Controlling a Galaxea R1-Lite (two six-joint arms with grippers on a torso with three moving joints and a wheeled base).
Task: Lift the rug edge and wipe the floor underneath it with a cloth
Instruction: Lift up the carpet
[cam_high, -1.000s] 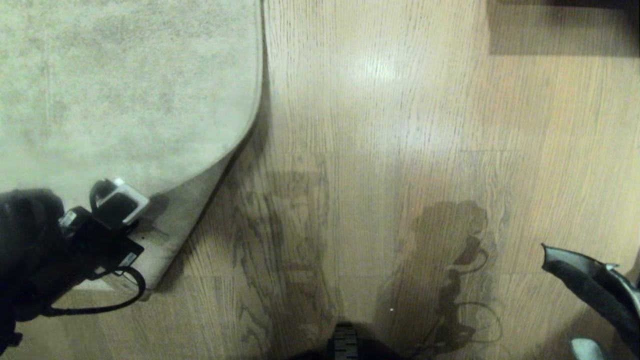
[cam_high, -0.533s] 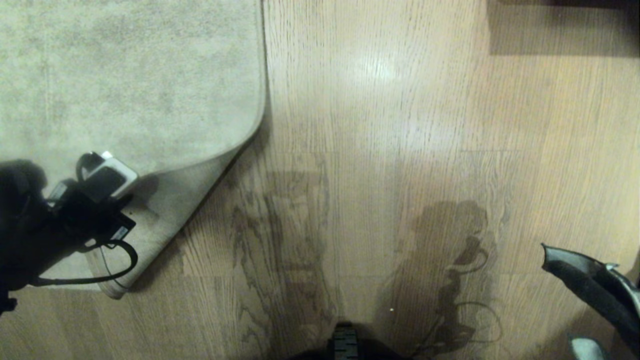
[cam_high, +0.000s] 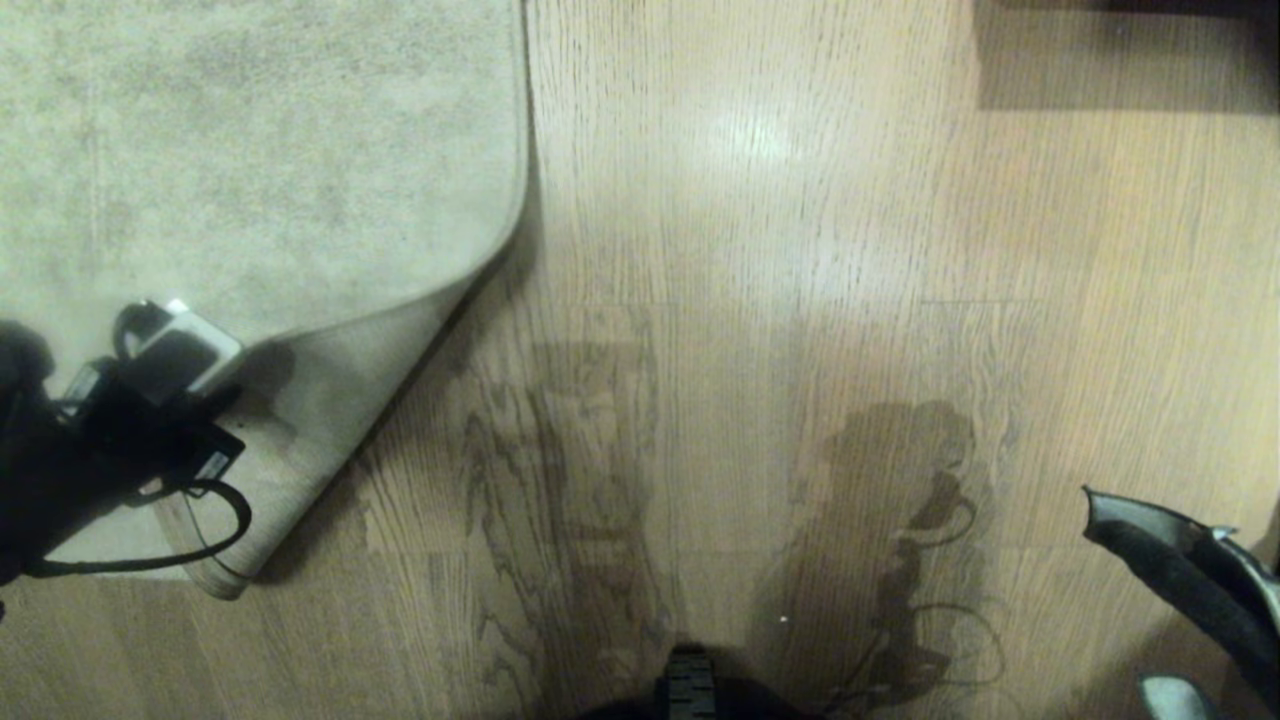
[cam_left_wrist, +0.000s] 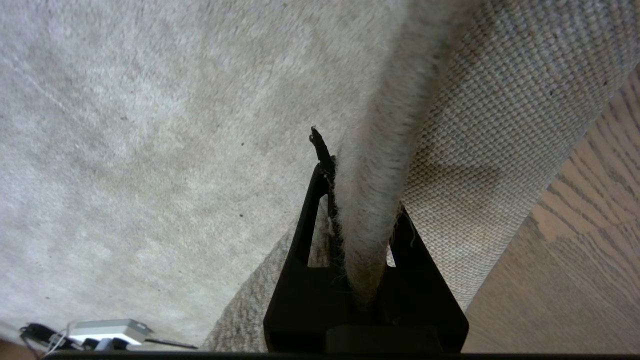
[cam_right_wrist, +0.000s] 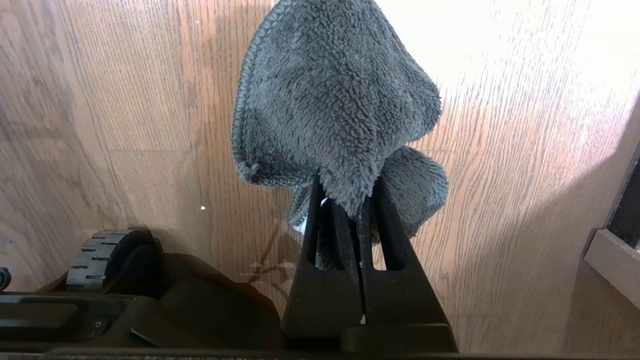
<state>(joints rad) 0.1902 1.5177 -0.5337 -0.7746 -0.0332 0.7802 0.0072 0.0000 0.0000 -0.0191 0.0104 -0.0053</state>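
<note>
The pale rug (cam_high: 250, 150) covers the upper left of the head view. Its near corner is folded back, so the tan woven backing (cam_high: 310, 420) faces up. My left arm (cam_high: 110, 440) reaches in from the left. In the left wrist view my left gripper (cam_left_wrist: 357, 180) is shut on the rug edge (cam_left_wrist: 372, 200), with pile on one side and backing (cam_left_wrist: 490, 140) on the other. My right gripper (cam_right_wrist: 347, 187) is shut on the dark grey cloth (cam_right_wrist: 330, 100), which hangs above the floor (cam_right_wrist: 500, 175). The right arm (cam_high: 1180, 560) stays low at the right.
Wood-plank floor (cam_high: 750, 300) fills the middle and right, with arm shadows on it. A dark piece of furniture (cam_high: 1120, 50) stands at the far right. My base shows at the near edge (cam_high: 690, 690), its wheel (cam_right_wrist: 115, 255) beside the right gripper.
My left gripper has moved left and away from me with the rug edge, folding the corner further back. More backing and a little more floor show. The right arm has kept still.
</note>
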